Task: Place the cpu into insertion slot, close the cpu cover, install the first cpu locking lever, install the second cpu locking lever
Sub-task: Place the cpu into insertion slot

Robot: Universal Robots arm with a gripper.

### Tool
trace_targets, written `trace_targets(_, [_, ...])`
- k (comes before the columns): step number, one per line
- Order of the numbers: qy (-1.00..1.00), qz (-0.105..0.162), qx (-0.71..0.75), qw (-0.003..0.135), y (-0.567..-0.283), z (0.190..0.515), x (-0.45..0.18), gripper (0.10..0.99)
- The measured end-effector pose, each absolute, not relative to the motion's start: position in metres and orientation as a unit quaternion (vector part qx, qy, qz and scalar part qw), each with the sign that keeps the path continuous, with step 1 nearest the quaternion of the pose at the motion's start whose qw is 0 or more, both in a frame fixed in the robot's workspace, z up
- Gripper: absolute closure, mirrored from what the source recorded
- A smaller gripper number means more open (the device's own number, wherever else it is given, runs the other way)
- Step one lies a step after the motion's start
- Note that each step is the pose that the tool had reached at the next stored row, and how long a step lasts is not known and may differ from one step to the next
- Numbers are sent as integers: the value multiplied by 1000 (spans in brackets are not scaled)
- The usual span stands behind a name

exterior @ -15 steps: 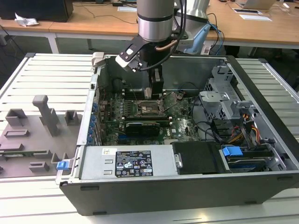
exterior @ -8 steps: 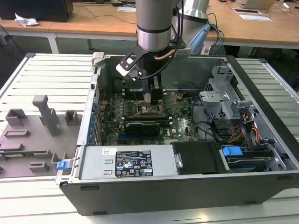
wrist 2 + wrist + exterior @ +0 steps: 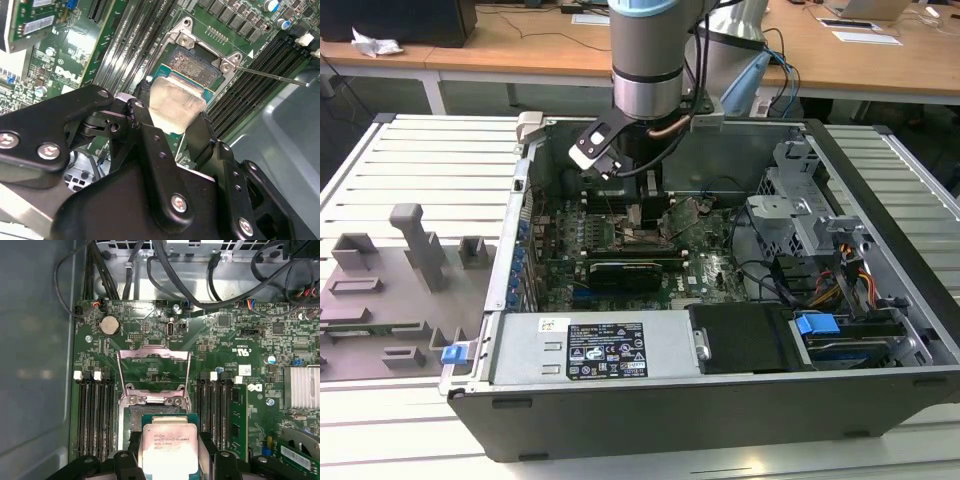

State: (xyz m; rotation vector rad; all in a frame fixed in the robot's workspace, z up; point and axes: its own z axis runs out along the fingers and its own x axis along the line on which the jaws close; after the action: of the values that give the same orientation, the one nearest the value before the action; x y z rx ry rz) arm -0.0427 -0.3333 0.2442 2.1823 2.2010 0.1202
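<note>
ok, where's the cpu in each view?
Exterior view: somewhere under the hand; too small to tell apart there.
Second wrist view: the cpu, silvery top, gripped between the hand's fingers, partly over the insertion slot.
First wrist view: the cpu between the fingers, beside the open cpu cover.
Shared landmark: the insertion slot, flanked by black memory slots in both wrist views.
</note>
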Motion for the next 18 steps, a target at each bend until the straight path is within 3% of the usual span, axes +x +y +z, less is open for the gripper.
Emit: trace_targets(18, [701,37,712,21,-322,215,-47,557])
